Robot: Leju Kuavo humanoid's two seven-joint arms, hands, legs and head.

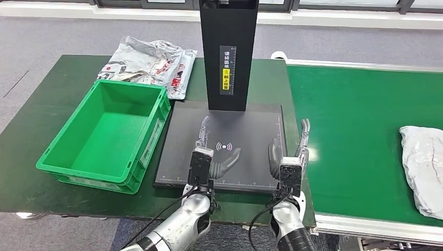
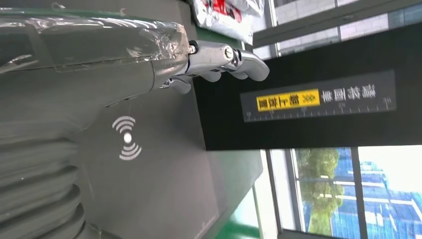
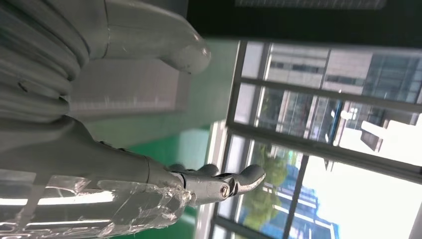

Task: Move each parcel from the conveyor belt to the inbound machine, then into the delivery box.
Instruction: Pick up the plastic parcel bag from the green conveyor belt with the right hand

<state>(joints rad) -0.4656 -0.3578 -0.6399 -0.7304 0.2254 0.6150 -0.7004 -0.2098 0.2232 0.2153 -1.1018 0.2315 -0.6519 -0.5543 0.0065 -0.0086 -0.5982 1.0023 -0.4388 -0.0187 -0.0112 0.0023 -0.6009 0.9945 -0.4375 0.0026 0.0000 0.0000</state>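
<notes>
2 silver arms end in hands with grey thumbs and slim metallic fingers. The left hand [image 1: 211, 151] and right hand [image 1: 288, 151] each carry a black box-shaped camera at the wrist, fed by black cables. Clear film wraps the smooth backs of the hands; a screw marks a silver fingertip.

Dark green table [image 1: 47, 104], grey floor [image 1: 57, 36], windows [image 3: 318, 99].

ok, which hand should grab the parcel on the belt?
Right. The right hand hangs open at the scanner pad's belt-side edge, nearest the parcel at the belt's far right. The left hand, also open, sits over the pad, further away.
</notes>
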